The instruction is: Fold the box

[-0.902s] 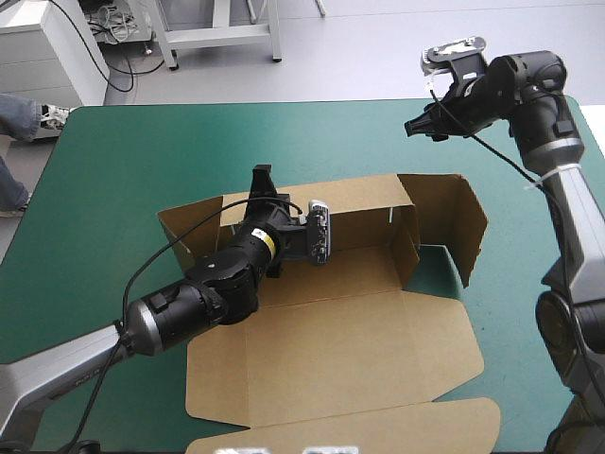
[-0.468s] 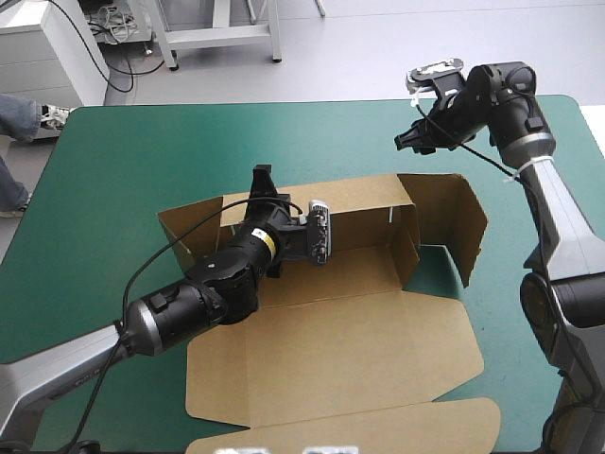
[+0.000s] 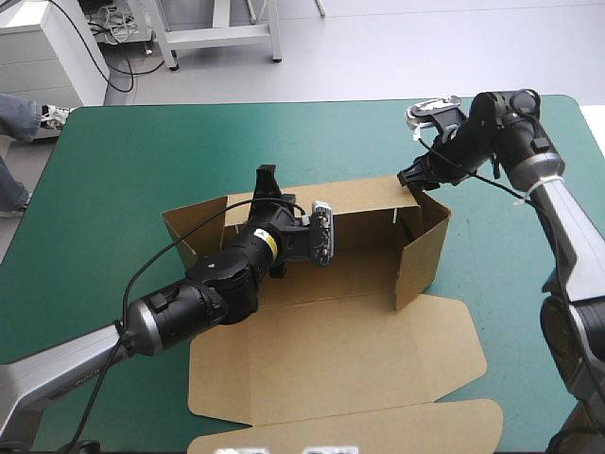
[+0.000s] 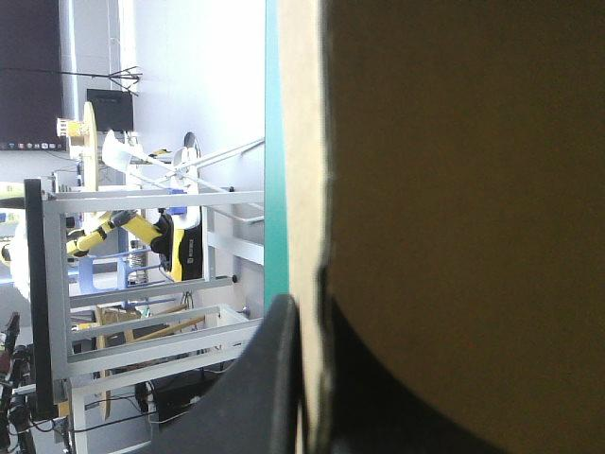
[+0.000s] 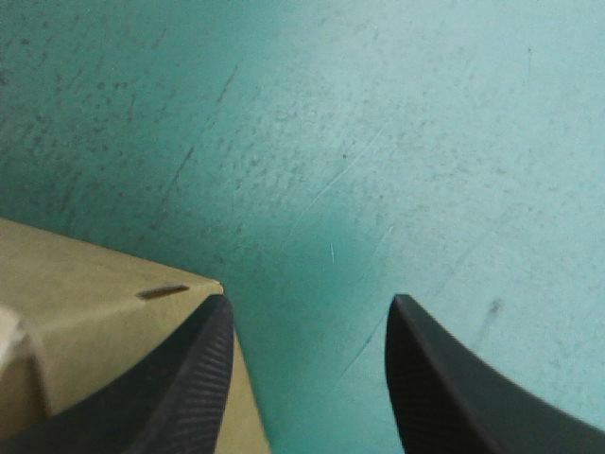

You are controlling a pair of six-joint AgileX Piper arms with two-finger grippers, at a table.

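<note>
1. Our left gripper is clamped on the top edge of the box's rear wall, toward that wall's left end. In its wrist view one black finger lies against one face of the board. A dark curve, which we take for the other finger, shows on the opposite face, with the sheet between them.
2. Our right gripper has its fingers well apart and holds nothing; bare teal-green cover fills the gap. One finger sits at the box's far right corner, but we cannot tell whether it touches the board. The other is over the cover, clear of the box.
3. The box lies around the middle of the tabletop. Its rear wall stands upright, roughly parallel to the far edge.
4. The right wall is also raised and meets the rear wall at that far right corner.
5. The left flap is splayed outward toward the tabletop's left edge, only partly raised.
6. The lid lies flat on the cover and reaches toward the near edge, where its tuck flap ends.
7. The left arm comes from the near left corner and crosses over the lid's left part and the box's floor. The right arm comes in along the right edge to the far right corner of the tabletop.
</note>
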